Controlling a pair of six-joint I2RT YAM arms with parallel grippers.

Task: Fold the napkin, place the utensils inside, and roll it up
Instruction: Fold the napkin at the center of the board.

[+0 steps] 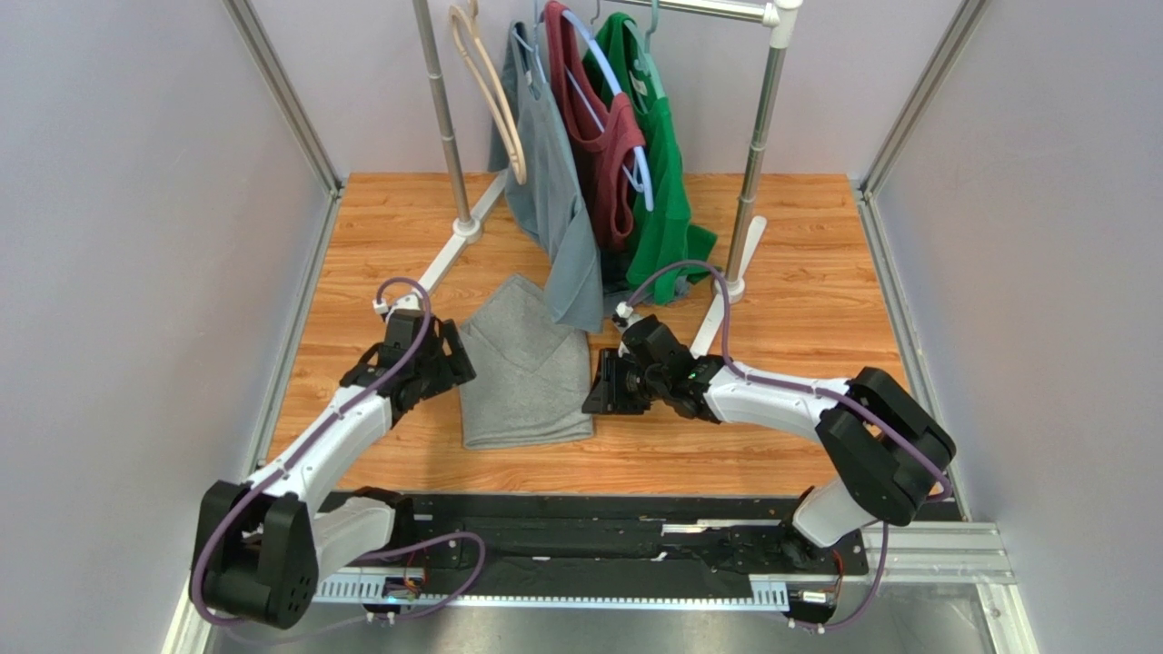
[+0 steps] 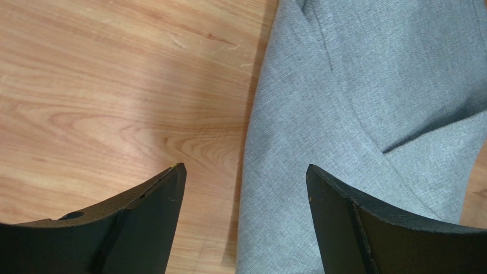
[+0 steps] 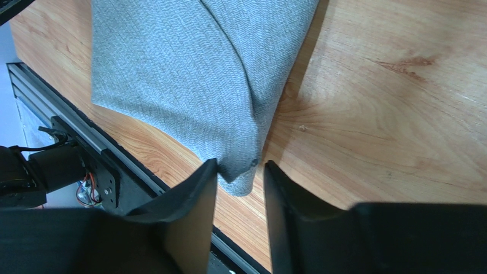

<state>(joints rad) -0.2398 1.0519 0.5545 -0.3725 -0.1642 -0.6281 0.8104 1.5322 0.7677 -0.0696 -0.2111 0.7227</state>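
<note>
Left pincer (image 1: 434, 361) hangs released, its fingers spread wide, at 9 o'clock of the napkin (image 1: 526, 375). On the left wrist feed, that pincer (image 2: 246, 171) straddles the napkin's (image 2: 354, 114) left edge, one finger (image 2: 154, 200) over bare wood and the other (image 2: 343, 205) over cloth. I cannot tell whether either finger touches down.

Right pincer (image 1: 601, 388) sits at about 4 o'clock of the napkin. On its own feed, the pincer (image 3: 240, 168) is only narrowly parted, and the near right corner of the napkin (image 3: 188, 74) lies between the fingers (image 3: 197, 200). I see a dark sliver beside the cloth, so I read it as not clamped.

The wooden tabletop (image 1: 819, 273) carries everything. At its 12 o'clock stands a clothes rack (image 1: 758, 136) with a grey shirt (image 1: 553, 177), a maroon top (image 1: 601, 123) and a green one (image 1: 662, 164) hanging from it. The grey shirt's hem reaches down to the napkin's far edge. The napkin lies folded near the tabletop's middle, with one flap lying diagonally over the layer below. A black rail (image 1: 614, 525) runs along 6 o'clock.
</note>
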